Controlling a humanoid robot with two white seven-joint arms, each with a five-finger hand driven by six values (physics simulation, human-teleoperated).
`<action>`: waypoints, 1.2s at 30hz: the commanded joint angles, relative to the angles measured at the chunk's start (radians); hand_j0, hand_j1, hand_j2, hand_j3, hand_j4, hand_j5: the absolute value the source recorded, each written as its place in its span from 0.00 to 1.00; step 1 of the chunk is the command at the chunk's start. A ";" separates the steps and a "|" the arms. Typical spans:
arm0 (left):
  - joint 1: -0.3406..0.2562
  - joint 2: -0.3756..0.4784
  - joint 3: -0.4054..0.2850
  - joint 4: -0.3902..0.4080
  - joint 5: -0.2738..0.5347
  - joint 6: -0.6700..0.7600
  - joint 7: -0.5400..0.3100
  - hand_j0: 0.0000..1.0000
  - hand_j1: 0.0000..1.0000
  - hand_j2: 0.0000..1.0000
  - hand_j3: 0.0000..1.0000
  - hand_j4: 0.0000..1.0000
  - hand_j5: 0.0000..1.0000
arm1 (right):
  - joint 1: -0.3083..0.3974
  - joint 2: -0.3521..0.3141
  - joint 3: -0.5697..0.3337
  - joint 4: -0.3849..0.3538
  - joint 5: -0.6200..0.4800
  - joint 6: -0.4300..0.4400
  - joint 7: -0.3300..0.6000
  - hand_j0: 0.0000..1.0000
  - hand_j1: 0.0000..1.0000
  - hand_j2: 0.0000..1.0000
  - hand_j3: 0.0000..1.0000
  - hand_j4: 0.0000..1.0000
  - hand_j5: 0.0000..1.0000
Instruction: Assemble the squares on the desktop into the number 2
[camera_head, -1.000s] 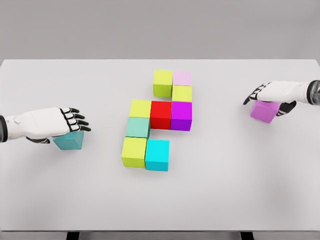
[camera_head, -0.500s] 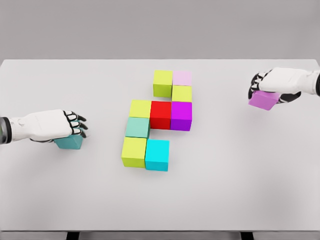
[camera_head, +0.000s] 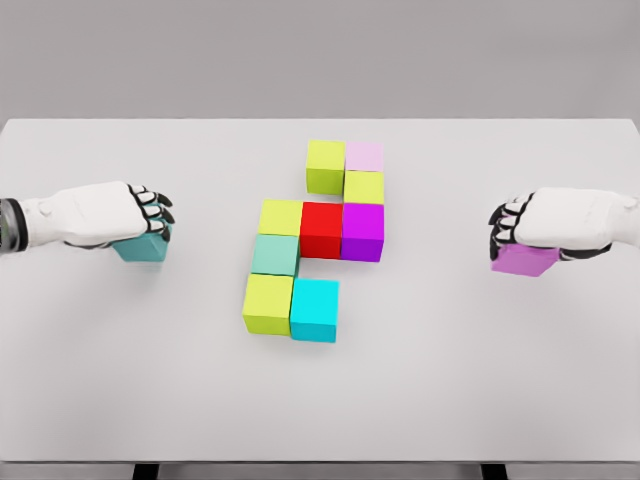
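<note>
The left hand (camera_head: 110, 215) grips a teal cube (camera_head: 141, 246); the right hand (camera_head: 560, 220) grips a violet cube (camera_head: 524, 260). Either cube, placed carelessly, may knock the unfinished figure (camera_head: 312, 240) apart.

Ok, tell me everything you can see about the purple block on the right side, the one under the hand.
The purple block is a plain, matte, orchid-coloured cube with no markings. Only its front face and lower edge show; the right hand covers its top, fingers curled down over its left side in a grasp. It sits level, well right of the assembled blocks and touching none of them. Whether it rests on the white table or is lifted slightly above it cannot be told from this view.
</note>
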 joint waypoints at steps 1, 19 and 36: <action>-0.003 -0.035 0.000 0.044 0.003 0.001 -0.001 0.67 0.67 0.67 0.67 0.67 0.67 | 0.002 -0.016 -0.001 -0.056 -0.019 0.004 0.000 0.64 0.64 0.64 0.64 0.64 0.64; -0.186 -0.284 -0.039 0.295 -0.020 0.001 -0.027 0.68 0.68 0.68 0.68 0.68 0.68 | 0.071 0.172 0.013 -0.080 0.002 0.004 0.000 0.65 0.65 0.65 0.65 0.65 0.65; -0.327 -0.529 -0.049 0.562 -0.069 0.001 -0.058 0.69 0.69 0.69 0.69 0.69 0.69 | 0.095 0.224 0.013 -0.080 0.038 0.004 0.000 0.97 0.97 0.97 0.97 0.97 0.97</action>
